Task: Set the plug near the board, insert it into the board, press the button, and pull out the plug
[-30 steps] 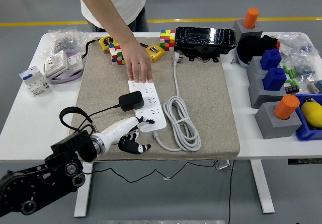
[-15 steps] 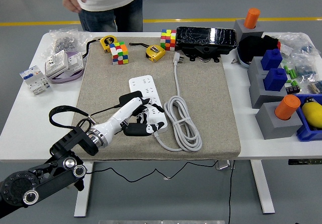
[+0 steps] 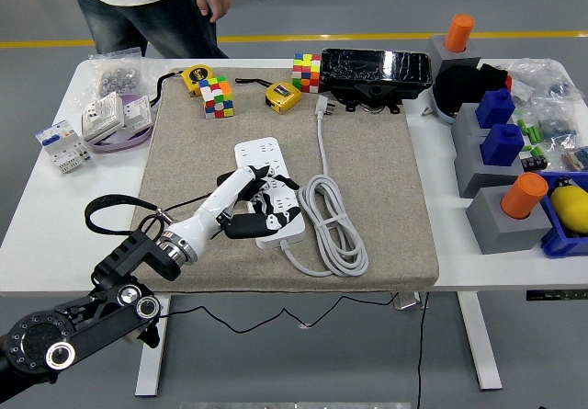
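Head view: left hand (image 3: 260, 203) lies over the white power strip (image 3: 266, 188) on the grey mat (image 3: 367, 161) mid-desk, fingers (image 3: 276, 212) by the black plug (image 3: 241, 226) at the strip's middle.

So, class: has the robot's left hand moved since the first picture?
Yes. The left hand has moved up from the mat's near edge onto the white power strip.
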`<state>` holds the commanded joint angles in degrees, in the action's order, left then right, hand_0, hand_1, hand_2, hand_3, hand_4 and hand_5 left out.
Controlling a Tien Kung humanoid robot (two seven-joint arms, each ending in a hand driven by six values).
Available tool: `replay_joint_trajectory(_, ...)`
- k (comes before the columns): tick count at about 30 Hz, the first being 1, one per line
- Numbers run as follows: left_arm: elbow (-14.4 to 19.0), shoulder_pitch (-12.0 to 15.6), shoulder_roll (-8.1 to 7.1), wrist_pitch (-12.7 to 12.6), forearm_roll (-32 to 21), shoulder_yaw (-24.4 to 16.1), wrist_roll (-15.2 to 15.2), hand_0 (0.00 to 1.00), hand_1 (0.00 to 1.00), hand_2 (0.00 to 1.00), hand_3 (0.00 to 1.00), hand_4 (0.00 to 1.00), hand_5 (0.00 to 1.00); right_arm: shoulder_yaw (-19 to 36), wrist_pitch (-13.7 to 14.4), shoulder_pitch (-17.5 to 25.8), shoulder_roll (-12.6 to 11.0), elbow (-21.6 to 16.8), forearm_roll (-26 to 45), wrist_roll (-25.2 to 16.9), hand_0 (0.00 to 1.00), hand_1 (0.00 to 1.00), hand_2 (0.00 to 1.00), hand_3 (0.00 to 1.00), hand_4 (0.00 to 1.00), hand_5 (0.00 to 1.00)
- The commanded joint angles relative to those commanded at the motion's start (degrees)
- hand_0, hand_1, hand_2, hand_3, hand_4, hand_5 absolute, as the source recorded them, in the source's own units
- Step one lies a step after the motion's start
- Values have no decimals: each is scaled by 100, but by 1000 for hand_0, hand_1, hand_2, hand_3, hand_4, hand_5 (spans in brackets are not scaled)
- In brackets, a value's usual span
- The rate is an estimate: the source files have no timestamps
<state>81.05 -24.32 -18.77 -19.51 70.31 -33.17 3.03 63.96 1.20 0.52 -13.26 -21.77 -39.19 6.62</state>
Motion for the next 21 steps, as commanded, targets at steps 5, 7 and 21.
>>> replay_joint_trajectory(5,-20,9,-11,54,182,9,-204,169,144,251,599,725,241,0,-1,7,0,0,-1,0,544,646,667,569,909,428)
replay_joint_trajectory(7,-31,9,-16,142,379,10,-378,101,80,159,651,739,221,1,0,9,1,1,-1,0,543,646,667,569,909,428)
replay_joint_trajectory(21,-14,-31,-26,829,1481,76,-1665,78,77,142,721,781,215,14,-1,9,-1,-1,-7,3,543,646,667,568,908,428)
